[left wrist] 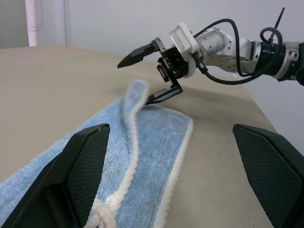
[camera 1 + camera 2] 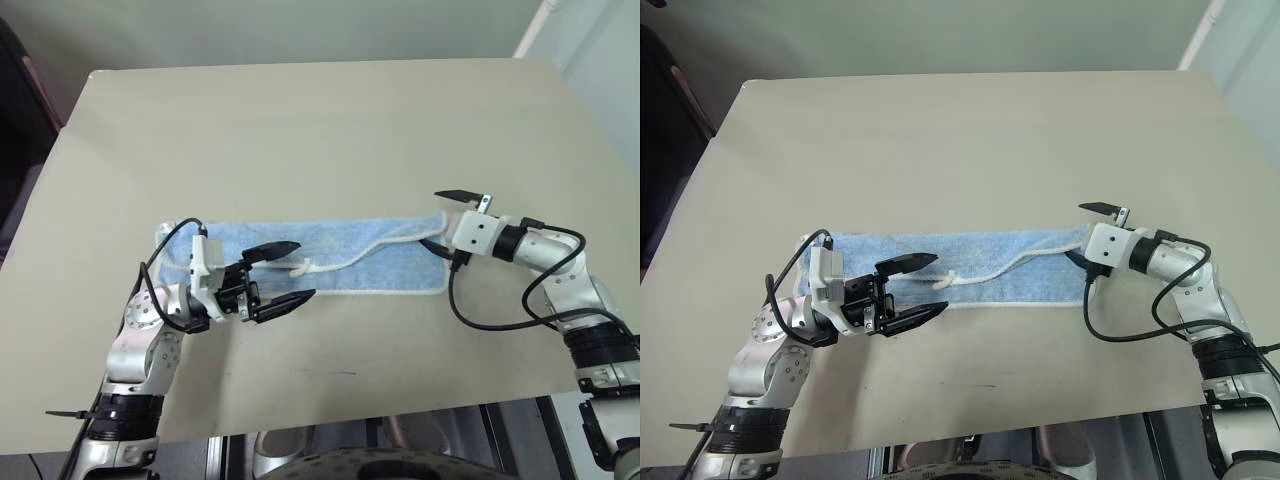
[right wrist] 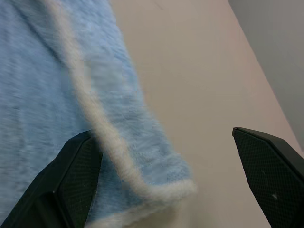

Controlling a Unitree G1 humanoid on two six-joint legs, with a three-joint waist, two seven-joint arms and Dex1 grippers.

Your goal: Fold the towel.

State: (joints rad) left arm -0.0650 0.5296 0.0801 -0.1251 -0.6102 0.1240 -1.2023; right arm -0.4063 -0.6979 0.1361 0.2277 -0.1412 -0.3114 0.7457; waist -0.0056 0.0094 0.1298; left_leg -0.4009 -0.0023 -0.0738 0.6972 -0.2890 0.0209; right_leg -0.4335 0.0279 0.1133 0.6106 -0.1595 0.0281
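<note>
The towel [image 2: 375, 255] is a light-blue terry strip with white corded edging, lying lengthwise across the middle of the tan table [image 2: 300, 130]. Its white cord loop [image 2: 308, 268] lies on the cloth from near the centre toward the right end. My left gripper [image 2: 305, 269] hovers open over the towel's left part, one finger on each side of the cord knot. My right gripper [image 2: 435, 220] is open at the towel's right end. In the left wrist view its lower finger [image 1: 164, 95] is at the cloth's edge, and the raised far corner [image 1: 137, 90] stands between the fingers. The right wrist view has the towel corner [image 3: 142, 156] between its fingers.
The table's near edge [image 2: 350, 420] runs just in front of both arms, with floor below it. A white pipe [image 2: 535, 25] stands past the table's far right corner, and dark furniture [image 2: 20, 90] is off its left side. Bare tabletop stretches beyond the towel.
</note>
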